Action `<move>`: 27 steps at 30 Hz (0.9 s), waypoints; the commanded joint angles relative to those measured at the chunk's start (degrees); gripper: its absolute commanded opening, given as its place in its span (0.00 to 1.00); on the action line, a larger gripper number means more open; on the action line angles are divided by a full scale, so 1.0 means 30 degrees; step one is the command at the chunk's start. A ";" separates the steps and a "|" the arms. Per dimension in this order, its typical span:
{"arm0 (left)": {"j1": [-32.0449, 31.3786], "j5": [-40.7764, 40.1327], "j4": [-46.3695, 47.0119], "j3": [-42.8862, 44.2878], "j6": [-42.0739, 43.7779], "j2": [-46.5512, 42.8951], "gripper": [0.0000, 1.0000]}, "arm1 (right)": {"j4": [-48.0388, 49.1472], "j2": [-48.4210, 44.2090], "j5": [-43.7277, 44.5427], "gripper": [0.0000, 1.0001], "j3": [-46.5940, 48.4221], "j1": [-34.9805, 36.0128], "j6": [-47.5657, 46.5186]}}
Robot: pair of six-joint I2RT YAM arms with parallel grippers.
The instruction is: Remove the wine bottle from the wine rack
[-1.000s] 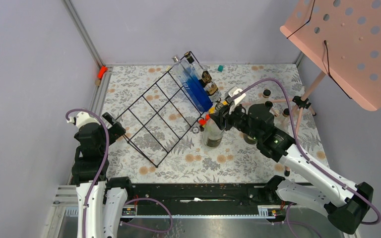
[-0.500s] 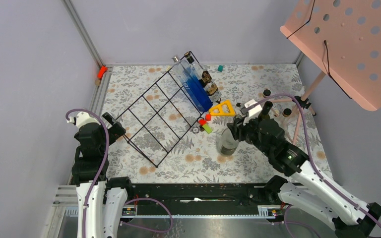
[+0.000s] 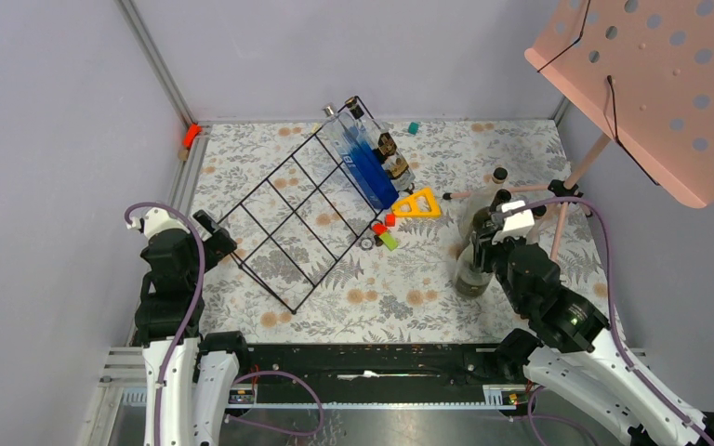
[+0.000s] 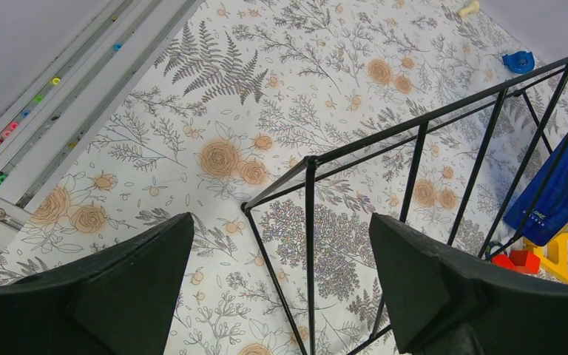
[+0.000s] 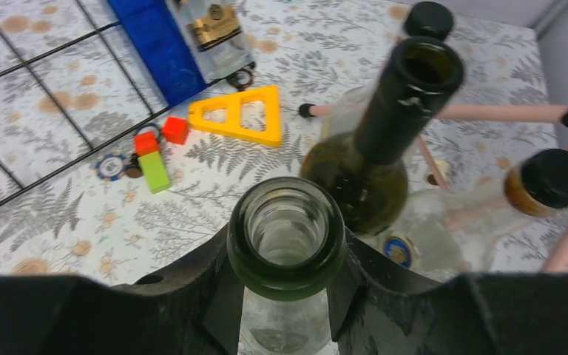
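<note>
The black wire wine rack (image 3: 290, 216) lies across the left middle of the table, and one corner of it shows in the left wrist view (image 4: 310, 222). My right gripper (image 3: 485, 243) is shut on the neck of a clear wine bottle with a green rim (image 3: 469, 271). The bottle is upright, well to the right of the rack. In the right wrist view the jaws (image 5: 285, 292) clamp just under the bottle's open mouth (image 5: 287, 285). My left gripper (image 3: 206, 237) is open and empty, with its jaws (image 4: 281, 222) astride the rack's near left corner, not touching it.
A dark green open bottle (image 5: 384, 140) and a clear black-capped bottle (image 5: 518, 192) stand just beyond the held one. A blue-labelled bottle (image 3: 367, 167) lies at the rack's far edge. There are a yellow triangle (image 3: 416, 204) and small blocks (image 3: 386, 232). The pink music stand (image 3: 651, 84) overhangs the right.
My right arm has carried the bottle from beside the rack's right corner to the right and nearer, next to the other bottles. The left arm has not moved.
</note>
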 commanded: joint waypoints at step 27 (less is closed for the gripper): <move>0.0124 0.0460 0.1047 -0.0018 0.0279 0.0125 0.99 | 0.1931 0.0103 0.8701 0.82 -0.0812 -0.0261 0.0250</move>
